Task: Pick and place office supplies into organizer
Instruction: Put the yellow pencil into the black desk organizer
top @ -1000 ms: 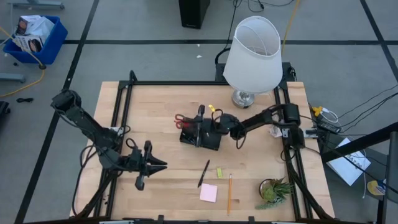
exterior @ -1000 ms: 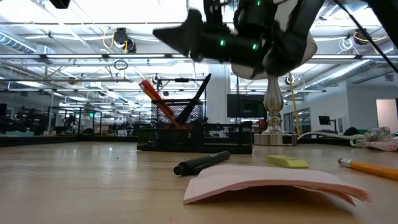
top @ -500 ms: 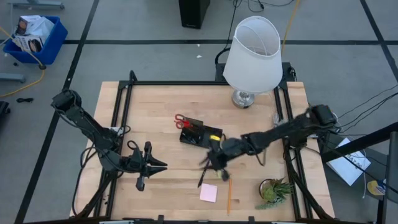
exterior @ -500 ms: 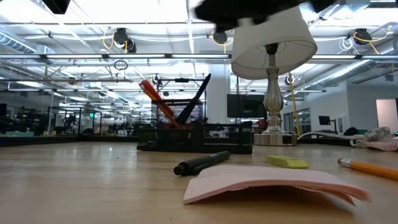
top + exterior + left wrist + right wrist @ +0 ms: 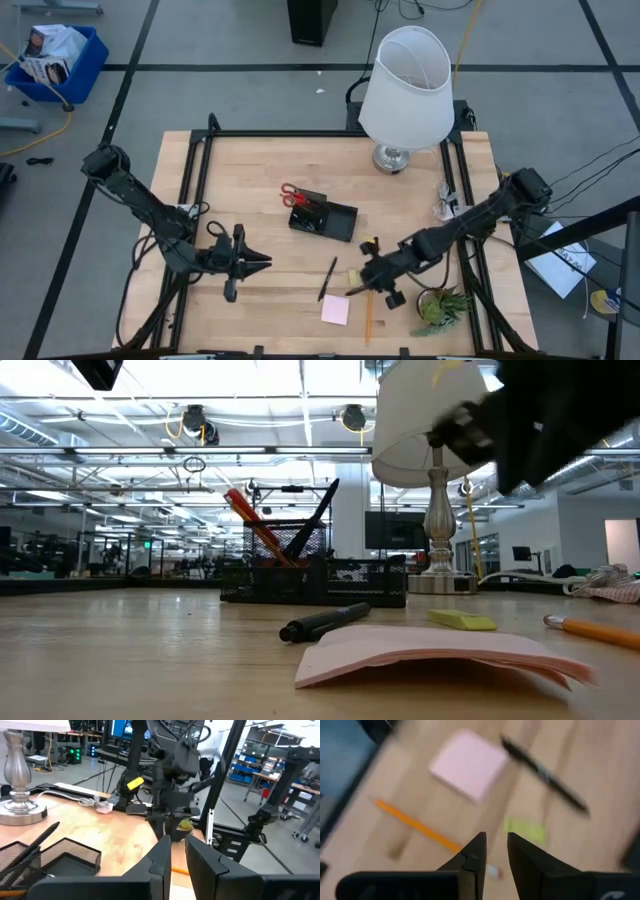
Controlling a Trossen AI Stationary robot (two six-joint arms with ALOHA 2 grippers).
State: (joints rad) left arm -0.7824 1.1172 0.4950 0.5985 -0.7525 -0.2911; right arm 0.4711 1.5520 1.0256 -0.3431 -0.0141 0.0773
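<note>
High view checked first. Found right gripper (image 5: 352,290) low over the table (image 5: 250,170), arm stretched in from the right edge. Logged yellow-green eraser (image 5: 353,276) just beside its fingertips, orange pencil (image 5: 368,325) directly under and beyond them, pink sticky-note pad (image 5: 336,310) near the tip on the far side from the arm, and black pen (image 5: 327,279) a little past the eraser. Could not tell whether the tips touch the wood.

Confirmed in right wrist view: fingers parted by a narrow gap, nothing between them; pencil (image 5: 420,827) and eraser (image 5: 525,831) close ahead of the tips, pad (image 5: 469,770) and pen (image 5: 545,775) farther ahead.

Noted organizer (image 5: 322,217) well behind the right gripper, toward the lamp (image 5: 405,85), with red-handled scissors (image 5: 290,192) standing in its taller section.

Noted left gripper (image 5: 262,262) parked well apart from the supplies, pointing toward them; checked in left wrist view (image 5: 177,845): slim gap, empty.
</note>
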